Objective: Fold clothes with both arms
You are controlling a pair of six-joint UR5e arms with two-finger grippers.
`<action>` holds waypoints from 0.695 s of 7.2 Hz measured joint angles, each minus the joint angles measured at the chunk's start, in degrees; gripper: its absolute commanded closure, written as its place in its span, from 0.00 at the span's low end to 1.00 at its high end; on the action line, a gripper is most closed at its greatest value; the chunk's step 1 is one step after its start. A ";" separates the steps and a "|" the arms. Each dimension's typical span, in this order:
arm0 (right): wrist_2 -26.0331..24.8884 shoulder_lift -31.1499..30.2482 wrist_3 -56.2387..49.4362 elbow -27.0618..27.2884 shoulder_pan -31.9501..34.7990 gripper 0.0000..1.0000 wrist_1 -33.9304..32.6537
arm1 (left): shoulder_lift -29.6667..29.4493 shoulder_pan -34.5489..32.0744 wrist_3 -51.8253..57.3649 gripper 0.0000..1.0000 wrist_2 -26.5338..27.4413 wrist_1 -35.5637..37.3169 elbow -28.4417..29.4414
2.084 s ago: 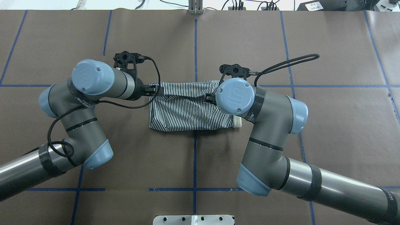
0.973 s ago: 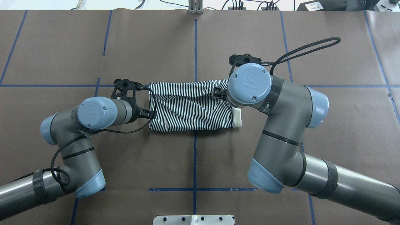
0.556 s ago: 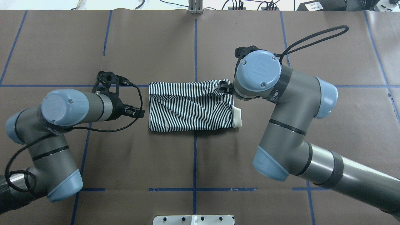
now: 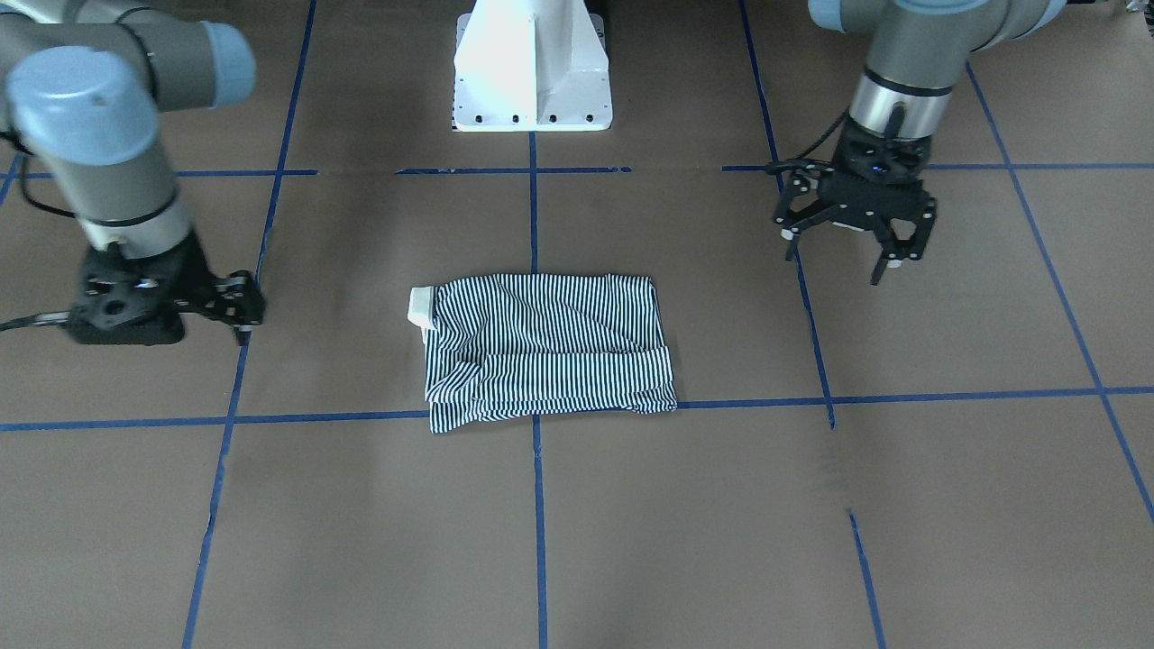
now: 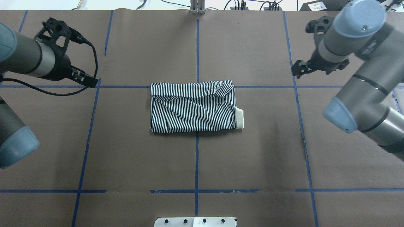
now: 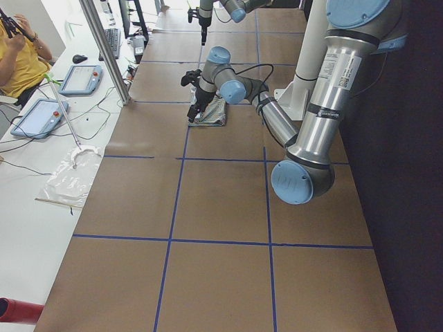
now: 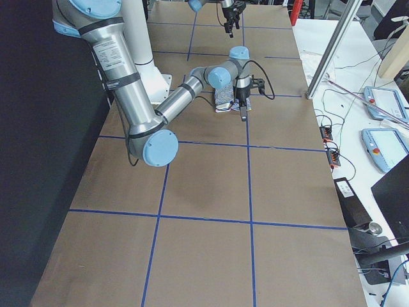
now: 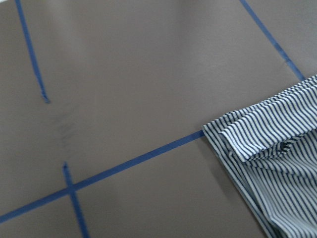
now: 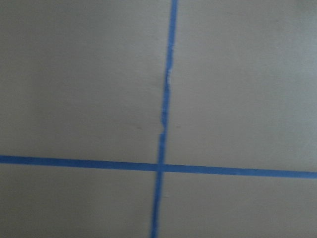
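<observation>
Seemingly the folding is all but finished. The left hand [image 4: 840,255] hangs with fingers spread wide, and the right hand [image 4: 236,308] looks parted too, both empty above the counter [image 5: 142,157]. Between them, well apart from each, the polo shirt [image 5: 192,108] lies as a compact rectangle. Next, at most, comes smoothing its puckered corner [image 5: 222,90] nearer the right hand.

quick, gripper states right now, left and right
left gripper: open, holding nothing.
right gripper: looks open, holding nothing.
The polo shirt lies free of both.
</observation>
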 measured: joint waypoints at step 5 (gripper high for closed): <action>16.89 -25.32 -34.92 -0.88 29.17 0.00 0.09 | 12.50 -27.44 20.71 0.00 -18.84 1.83 8.61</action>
